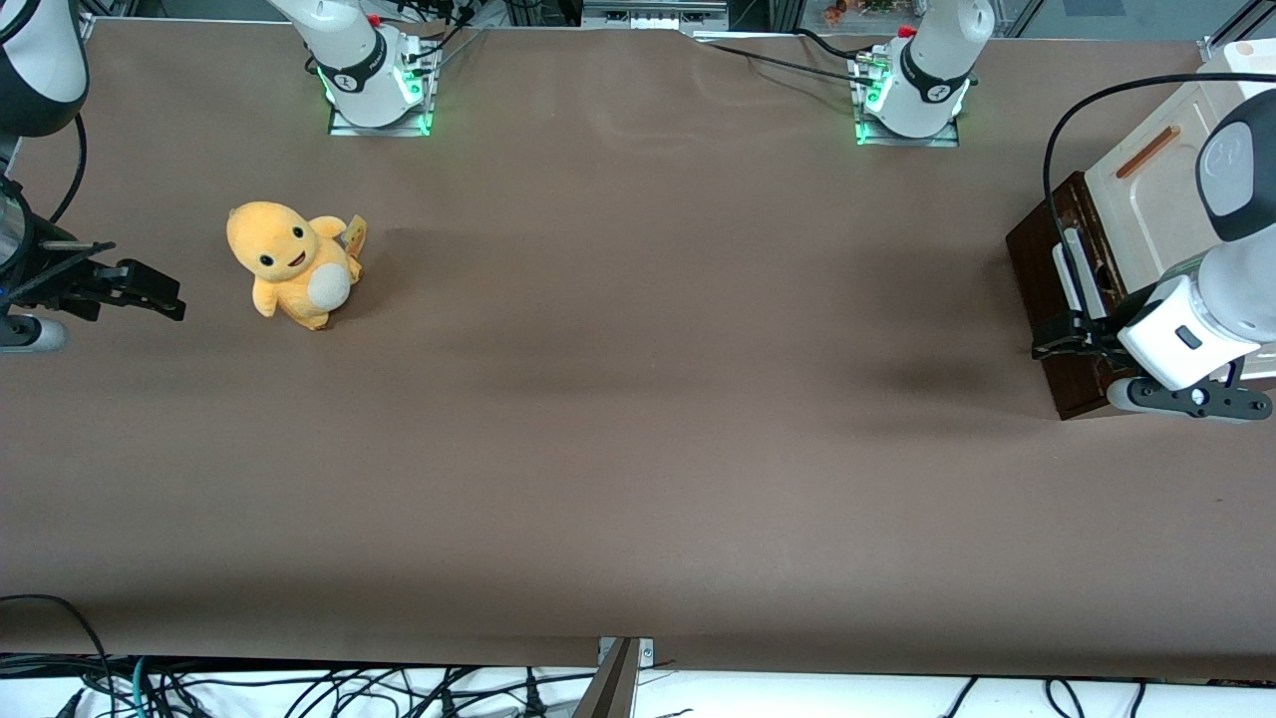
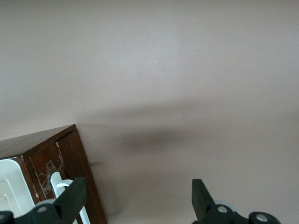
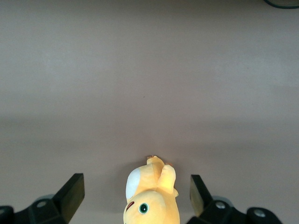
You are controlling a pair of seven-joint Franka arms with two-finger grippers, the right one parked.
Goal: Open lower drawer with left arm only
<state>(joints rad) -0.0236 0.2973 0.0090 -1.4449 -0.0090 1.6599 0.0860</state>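
Observation:
The lower drawer (image 1: 1042, 269) has a dark brown wooden front and a white bar handle (image 1: 1074, 261), and it stands at the working arm's end of the table. My left arm (image 1: 1221, 289) reaches over the cabinet, and its black gripper (image 1: 1063, 336) hangs in front of the drawer, at the end of the handle nearer the front camera. In the left wrist view the gripper (image 2: 138, 191) is open. One finger (image 2: 72, 196) lies over the handle (image 2: 58, 183) and the drawer front (image 2: 70, 154). The other finger (image 2: 200, 193) is over bare table.
Above the drawer is a cream panel (image 1: 1146, 189) with a thin orange-brown strip handle (image 1: 1147, 152). A yellow plush toy (image 1: 289, 261) sits toward the parked arm's end of the brown table (image 1: 638, 399), also visible as the plush toy (image 3: 149, 196) in the right wrist view.

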